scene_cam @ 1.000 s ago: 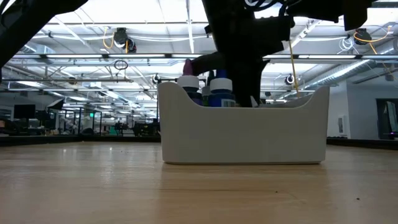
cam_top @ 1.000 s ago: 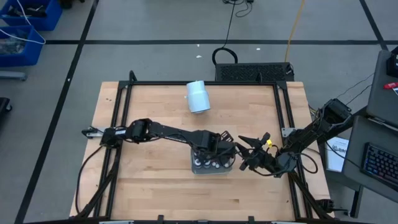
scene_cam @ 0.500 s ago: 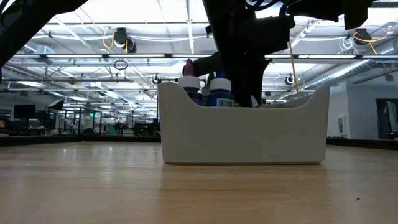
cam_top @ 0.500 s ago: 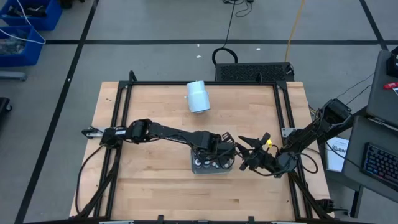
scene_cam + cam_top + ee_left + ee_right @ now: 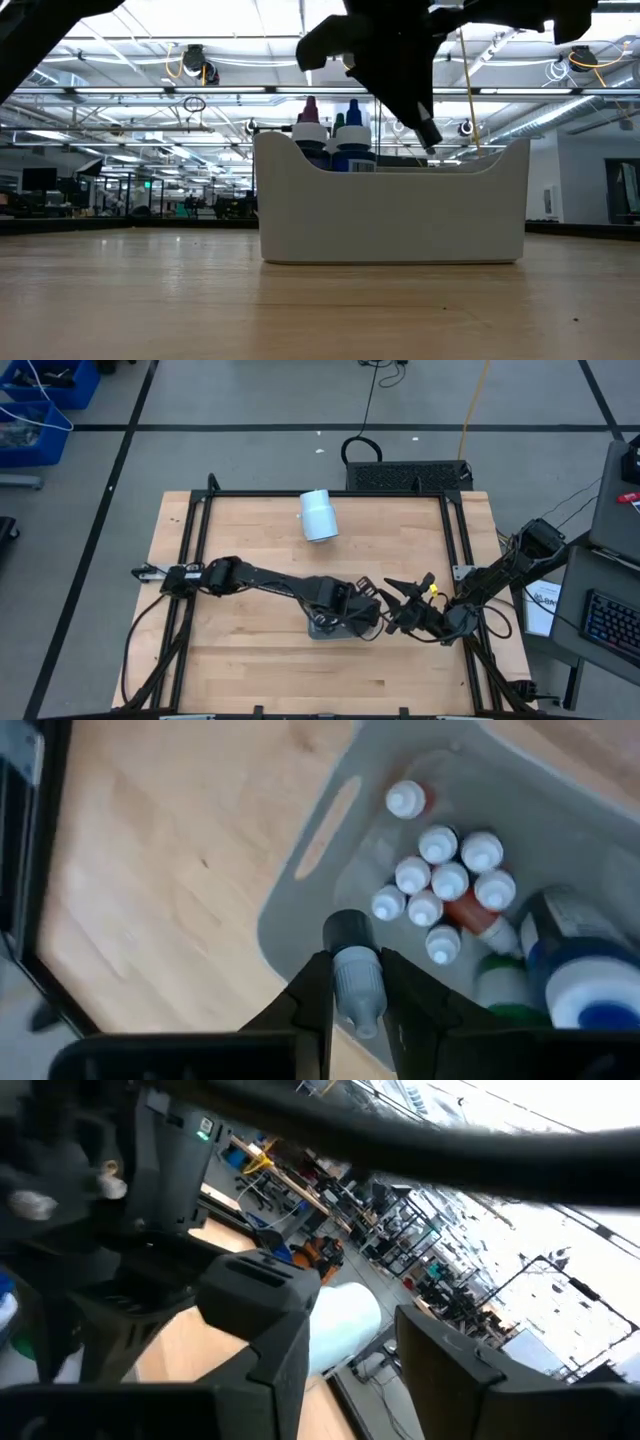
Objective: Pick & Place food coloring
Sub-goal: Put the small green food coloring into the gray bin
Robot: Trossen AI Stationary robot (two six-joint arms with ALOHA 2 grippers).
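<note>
A grey tray stands on the wooden table right of its middle, under my left gripper. It holds several small white-capped food coloring bottles and larger ones with ringed tops. In the low view, purple and blue tips stand above the tray's wall. My left gripper is above the tray, shut on one small bottle with a pale grey cap. My right gripper waits open just right of the tray. My left gripper pinches the small bottle by its pale cap, one finger on each side. The dark body sticks out past the fingertips. The fingers slant down from above. The bottle is lifted clear, over the tray's corner.
A big pale-blue cylinder lies on the table's far side; it also shows in the right wrist view. A black frame runs round the tabletop. Bare wood lies left of and in front of the tray.
My left gripper has risen out of the tray with the small bottle. It now stands above the tray's rim and has tipped. In the high view it has shifted a little toward the near edge and covers the tray.
</note>
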